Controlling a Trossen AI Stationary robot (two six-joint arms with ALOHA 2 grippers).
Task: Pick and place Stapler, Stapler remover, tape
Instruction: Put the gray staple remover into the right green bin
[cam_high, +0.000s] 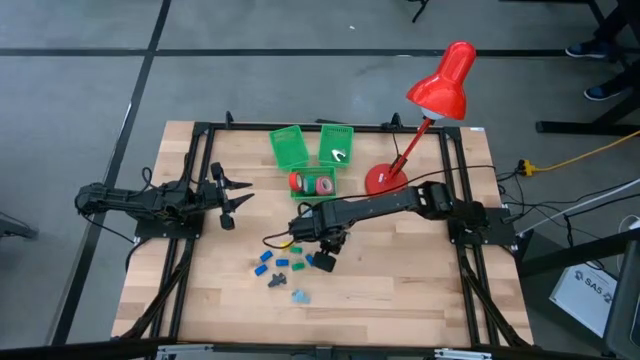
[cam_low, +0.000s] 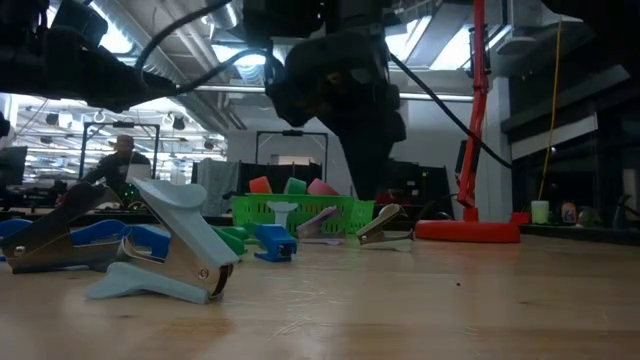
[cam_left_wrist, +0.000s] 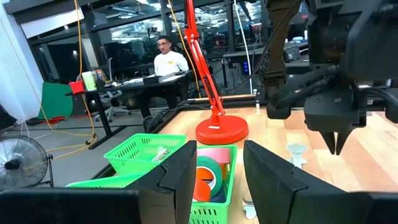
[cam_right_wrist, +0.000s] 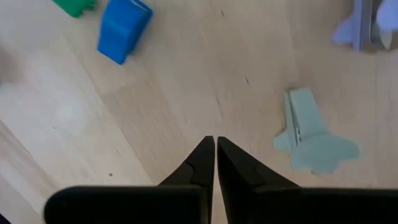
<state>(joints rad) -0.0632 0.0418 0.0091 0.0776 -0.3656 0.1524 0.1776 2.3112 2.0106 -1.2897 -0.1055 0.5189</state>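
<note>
My right gripper (cam_high: 324, 258) is shut and points down over bare wood, touching nothing; in its wrist view the tips (cam_right_wrist: 216, 143) stand between a blue stapler (cam_right_wrist: 123, 28) and a pale grey-teal staple remover (cam_right_wrist: 311, 134). More small blue, green and teal pieces (cam_high: 278, 270) lie on the table's near side. Tape rolls (cam_high: 312, 183) in red, green and pink sit in a green basket (cam_left_wrist: 230, 186). My left gripper (cam_high: 235, 200) waits open at the table's left, facing the baskets (cam_left_wrist: 217, 168). In the low view a staple remover (cam_low: 165, 255) lies close in front.
Two more green baskets (cam_high: 290, 148) (cam_high: 336, 145) stand at the far edge, one holding a pale remover. A red desk lamp's base (cam_high: 384, 179) sits right of them, its head (cam_high: 440, 90) hanging past the far edge. A person (cam_left_wrist: 169, 59) sits beyond the table. Bare wood lies near right.
</note>
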